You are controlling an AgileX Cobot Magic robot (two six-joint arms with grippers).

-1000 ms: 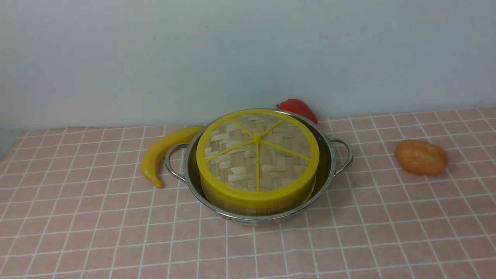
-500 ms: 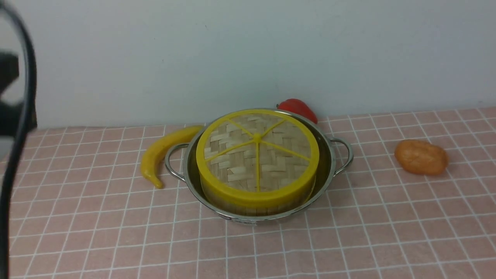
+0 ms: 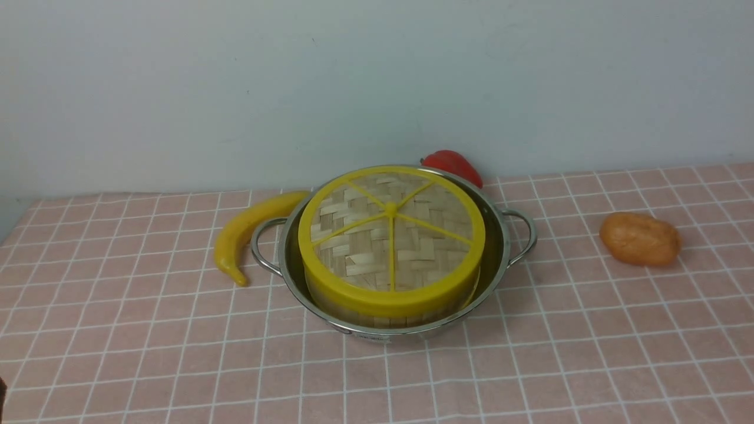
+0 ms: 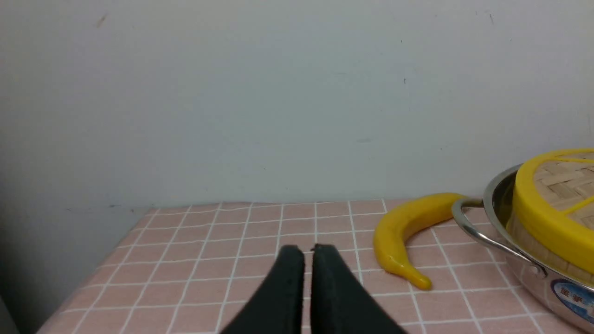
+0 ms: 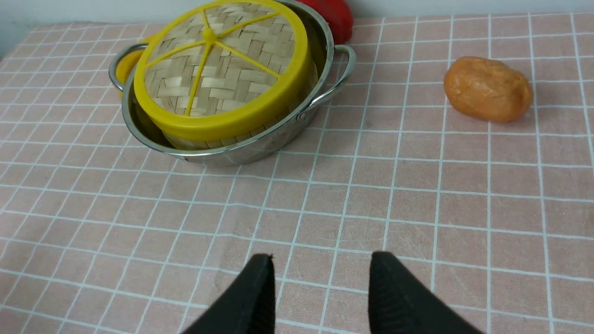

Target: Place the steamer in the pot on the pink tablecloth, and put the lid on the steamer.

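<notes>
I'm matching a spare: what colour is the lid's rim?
The lid's rim is yellow, clearest in the front view.

Steamer [image 3: 383, 321]: mostly hidden under lid [image 3: 365, 253] and behind front rim of pot [image 3: 423, 331]. Pot bottom covered. Top end of banana [image 3: 235, 238] tucked behind pot; red thing [image 3: 452, 166] partly behind pot too, too little showing to name. Dark bit [image 3: 2, 394] at front view's edge, cut off, too small to tell. Left wrist view: pot and lid cut off by edge; gripper fingers [image 4: 287, 283] blurry, cut off.
</notes>
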